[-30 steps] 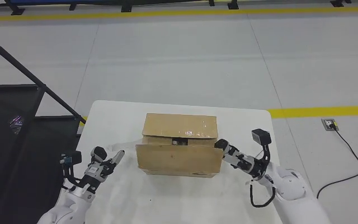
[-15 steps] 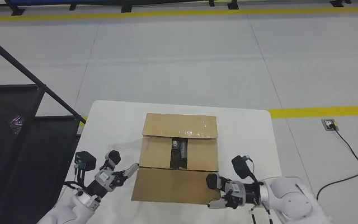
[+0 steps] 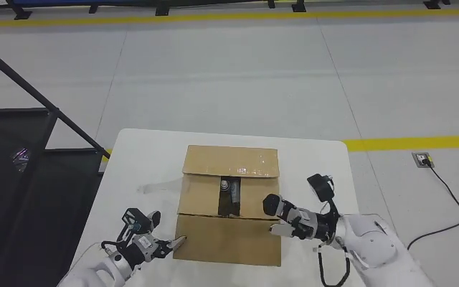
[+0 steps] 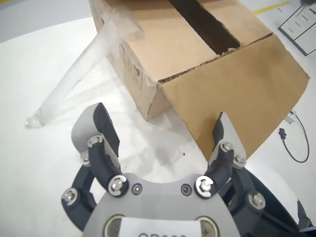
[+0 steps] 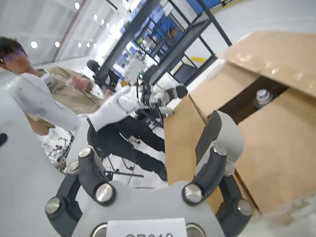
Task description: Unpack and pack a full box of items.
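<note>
Change: the near outer flap (image 3: 226,240) of the brown corrugated cardboard box (image 3: 197,197) covered most of the opening a second ago and now lies folded out toward the robot. The left gripper (image 4: 160,113) has dropped from beside the box's left wall to the flap's near-left corner. The right gripper (image 3: 273,217) went down to the flap's near-right corner half a second ago and is now back up at the right end of the fold line.
Left gripper: jaws spread wide, nothing held. It sits low over the white table (image 3: 143,161). The flap's corner is right next to one finger; can't tell if they touch.
Right gripper: jaws apart, nothing clamped. The flap's right edge is just by one finger.
Box: mid-table and upright. The far outer flap (image 3: 231,161) is tilted back.
Inner flaps: both are down, with a dark slot between them.
Contents: a white-capped bottle (image 5: 263,97) is in the slot, standing upright.
Film: a twisted strip of clear plastic film (image 4: 74,75) runs from the box's upper left edge down to the table on the left.
Surroundings: a yellow floor line (image 3: 401,143) runs off to the right. A floor socket with a black cable (image 3: 423,159) is near it.
</note>
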Tool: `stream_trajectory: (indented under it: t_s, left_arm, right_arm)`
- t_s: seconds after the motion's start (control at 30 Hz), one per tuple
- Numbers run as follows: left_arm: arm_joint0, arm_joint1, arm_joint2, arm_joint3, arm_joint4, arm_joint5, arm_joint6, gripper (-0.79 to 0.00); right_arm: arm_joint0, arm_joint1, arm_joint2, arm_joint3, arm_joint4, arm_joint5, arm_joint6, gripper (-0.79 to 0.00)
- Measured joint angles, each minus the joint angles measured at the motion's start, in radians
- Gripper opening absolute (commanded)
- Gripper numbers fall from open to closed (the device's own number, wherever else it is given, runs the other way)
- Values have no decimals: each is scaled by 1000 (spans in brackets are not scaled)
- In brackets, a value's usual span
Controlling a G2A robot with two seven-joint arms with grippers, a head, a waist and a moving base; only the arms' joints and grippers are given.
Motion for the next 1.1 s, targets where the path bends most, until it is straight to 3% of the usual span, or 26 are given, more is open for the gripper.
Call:
stream_trajectory:
  t_s: [0.1, 0.5, 0.67, 0.8, 0.93, 1.1]
  left_arm:
    - [-3, 0, 8, 7, 5, 6, 13, 0]
    - [-3, 0, 7, 7, 4, 5, 12, 0]
    - [-1, -1, 13, 3, 10, 21, 21, 0]
    - [0, 0, 23, 2, 33, 43, 35, 0]
    - [2, 0, 30, 1, 45, 58, 48, 0]
    - [6, 1, 34, 0, 50, 64, 57, 0]
  right_arm:
    - [23, -2, 0, 19, 59, 71, -18, 0]
    - [23, -6, -14, 26, 68, 79, -35, 0]
    - [126, -27, -99, 141, 92, 377, -59, 0]
    - [198, -45, -159, 228, 95, 513, -50, 0]
    - [242, -60, -190, 291, 126, 513, -41, 0]
    - [282, -81, -213, 340, 126, 473, -134, 0]
